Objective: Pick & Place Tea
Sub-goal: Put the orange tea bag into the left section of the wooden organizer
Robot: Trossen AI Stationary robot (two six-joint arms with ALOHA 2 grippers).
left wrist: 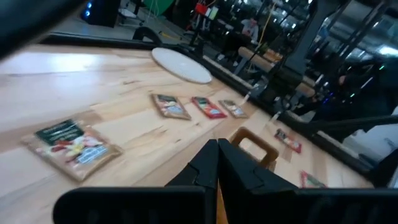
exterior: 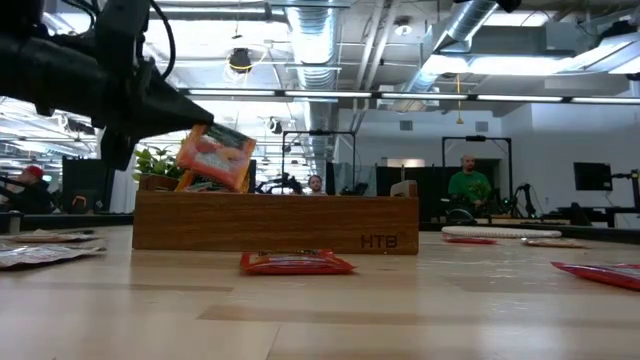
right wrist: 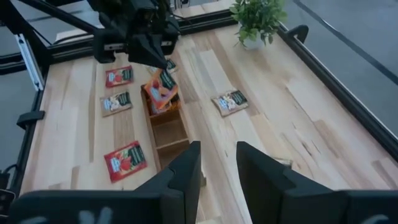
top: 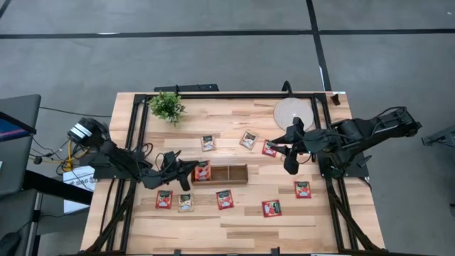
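While my left gripper [top: 190, 173] pinches a red sachet [top: 202, 171] tilted over the tray's [top: 234, 174] end compartment, a careless release could tip it outside; right gripper [top: 290, 167] hangs spread.

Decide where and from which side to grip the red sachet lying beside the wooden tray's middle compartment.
Come straight down and pinch the red sachet across two opposite edges: it lies flat on the table, slightly puffed, with no upright side.
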